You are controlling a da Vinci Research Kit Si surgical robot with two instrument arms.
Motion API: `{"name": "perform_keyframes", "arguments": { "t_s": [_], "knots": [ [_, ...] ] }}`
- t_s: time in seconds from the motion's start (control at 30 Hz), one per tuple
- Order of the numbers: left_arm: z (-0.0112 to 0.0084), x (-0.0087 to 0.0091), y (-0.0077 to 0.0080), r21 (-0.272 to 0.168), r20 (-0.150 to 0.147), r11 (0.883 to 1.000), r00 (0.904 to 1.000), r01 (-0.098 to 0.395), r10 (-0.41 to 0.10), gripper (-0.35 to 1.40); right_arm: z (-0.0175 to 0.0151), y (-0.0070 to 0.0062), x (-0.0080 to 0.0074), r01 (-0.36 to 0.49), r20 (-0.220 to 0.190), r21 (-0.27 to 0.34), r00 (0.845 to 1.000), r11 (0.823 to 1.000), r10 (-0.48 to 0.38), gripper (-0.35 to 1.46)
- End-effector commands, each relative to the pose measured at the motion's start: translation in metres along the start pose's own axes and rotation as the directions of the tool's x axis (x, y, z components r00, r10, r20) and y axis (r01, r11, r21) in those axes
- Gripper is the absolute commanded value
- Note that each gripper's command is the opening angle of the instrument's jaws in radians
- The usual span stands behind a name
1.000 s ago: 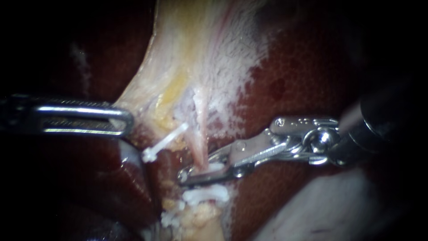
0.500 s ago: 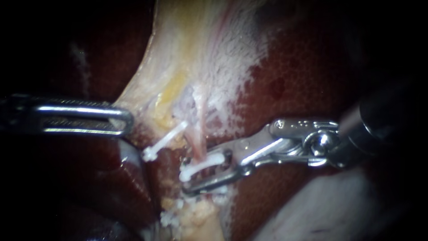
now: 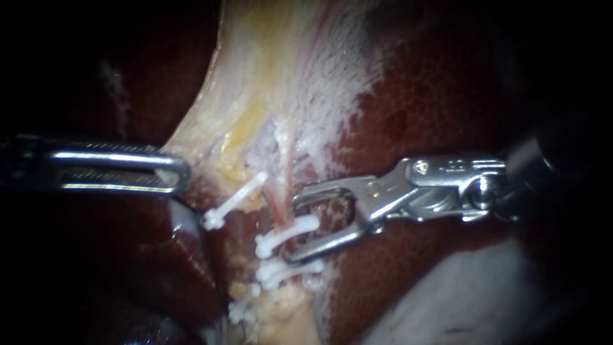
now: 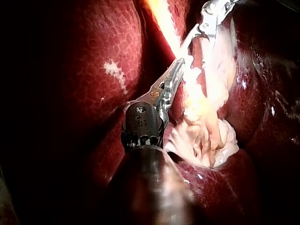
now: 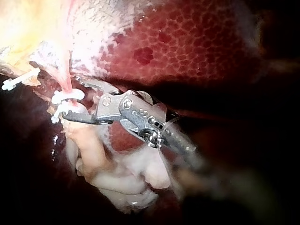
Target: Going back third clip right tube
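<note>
Right instrument (image 3: pixel 292 229): my shaft enters from the right; its pincer stands wide and grips nothing, with a clear gap between the two metal jaws.

Right tube (image 3: pixel 282 201): a thin pink strand running down out of the pale tissue (image 3: pixel 268 83); it passes just ahead of my open pincer.

Upper clip (image 3: pixel 285 235): white, set across the right tube; its near end lies inside the gap of the pincer. Whether metal touches it, I cannot tell.

Lower clip (image 3: pixel 290 271): white, across the same strand, just below my lower jaw. Further down sit small white knobs (image 3: pixel 241 312), too indistinct to identify.

Slanted clip (image 3: pixel 235 201): white, beside the right tube, on the side away from my right pincer and apart from it.

Left instrument (image 3: pixel 182 171): shaft enters from the left; its pincer is closed on the edge of the pale tissue, well apart from the clips.

Liver (image 3: pixel 434 115): dark red, mottled; it lies on both sides of the pale tissue.
</note>
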Motion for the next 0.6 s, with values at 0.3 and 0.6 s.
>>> {"name": "perform_keyframes", "arguments": {
  "t_s": [0.3, 0.6],
  "knots": [
    [0.0, 0.0002, 0.0004, 0.001, 0.0, 1.0, 1.0, 0.0, 0.0, -0.35, -0.0051, -0.0006, 0.0009, 0.028, -0.013, -0.079, 1.0, 0.997, -0.029, 0.6],
    [0.0, 0.0004, 0.0007, 0.001, 0.0, 1.0, 1.0, -0.001, 0.001, -0.35, -0.0072, -0.0009, 0.0015, 0.034, -0.014, -0.087, 0.999, 0.996, -0.036, 0.6]
  ]
}}
